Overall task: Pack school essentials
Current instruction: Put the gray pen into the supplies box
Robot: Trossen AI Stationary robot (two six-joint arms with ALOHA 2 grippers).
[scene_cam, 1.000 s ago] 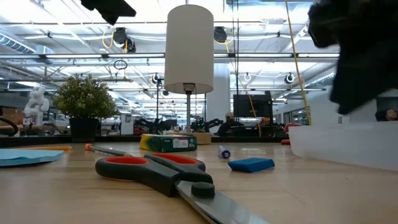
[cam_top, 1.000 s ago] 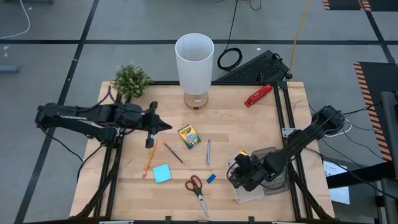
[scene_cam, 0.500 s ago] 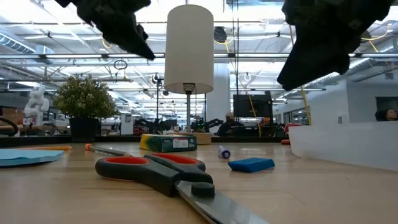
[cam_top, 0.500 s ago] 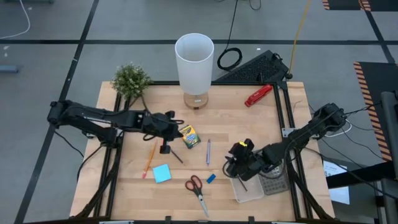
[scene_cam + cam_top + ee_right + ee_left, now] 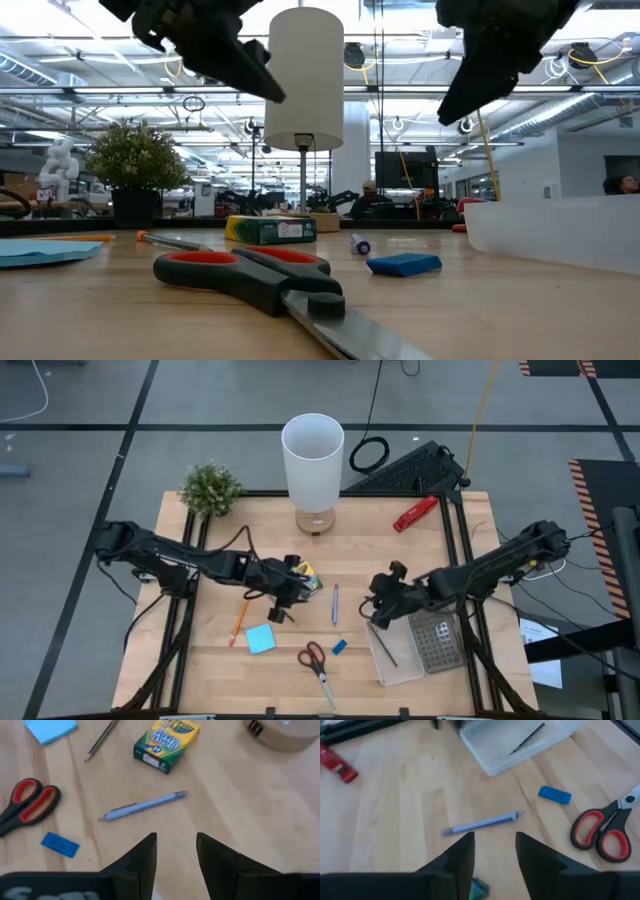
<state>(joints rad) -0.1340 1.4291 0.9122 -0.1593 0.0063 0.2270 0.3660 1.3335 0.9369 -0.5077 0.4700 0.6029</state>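
Your left gripper (image 5: 290, 586) hovers spread and empty over the crayon box (image 5: 306, 579) at the table's (image 5: 400, 560) centre. The right gripper (image 5: 381, 598), also spread and empty, faces the blue pen (image 5: 334, 603) from the tray (image 5: 400, 660) side. Both converge mid-table; they are still apart.

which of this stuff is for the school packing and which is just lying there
For the job: crayon box, blue pen, scissors, blue eraser, sticky-note pad, orange pencil, dark pencil already in the clear bin.

Lying about: plant, lamp, red tool.
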